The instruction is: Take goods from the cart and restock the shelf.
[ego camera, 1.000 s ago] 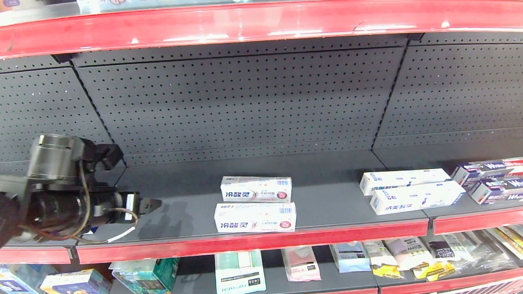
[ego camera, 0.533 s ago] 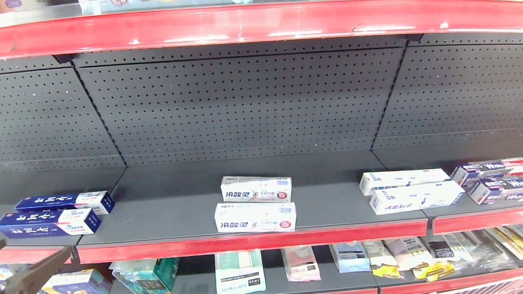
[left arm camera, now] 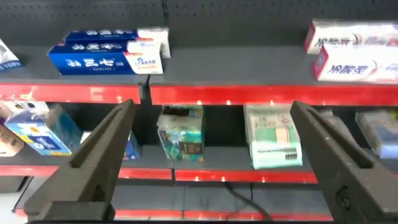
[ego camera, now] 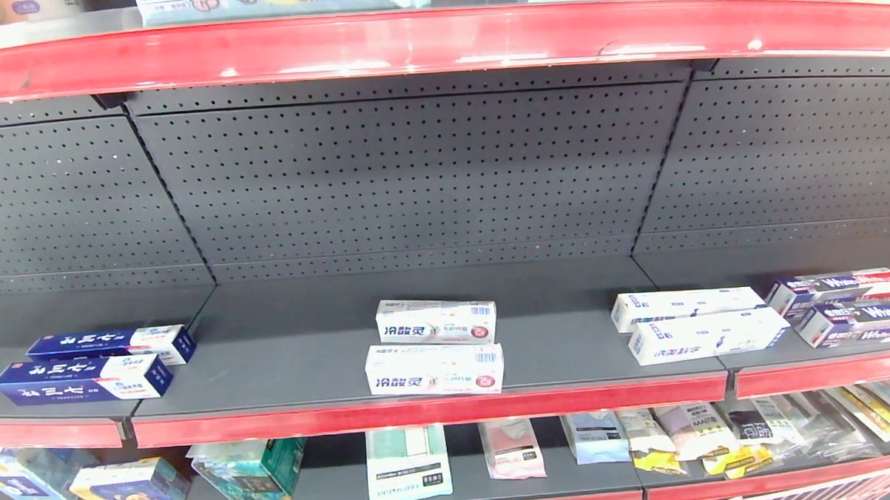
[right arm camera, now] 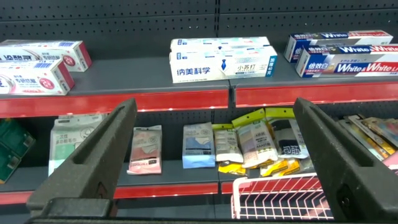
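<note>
The shelf has a dark deck and a red front strip. Two blue toothpaste boxes lie at its left end, two white-and-pink boxes in the middle, two white boxes with blue print further right, and dark blue-and-white boxes at the far right. My left gripper is open and holds nothing, in front of the shelf edge between the blue boxes and the white-and-pink boxes. My right gripper is open and holds nothing, facing the white boxes.
The lower shelf holds pouches and packets, a green pack and blue cartons. A red-and-white wire basket sits low below my right gripper. Bare deck lies between the box groups.
My left arm has pulled back from the shelf's left end and left the head view. The two blue boxes it covered are now in plain sight.
</note>
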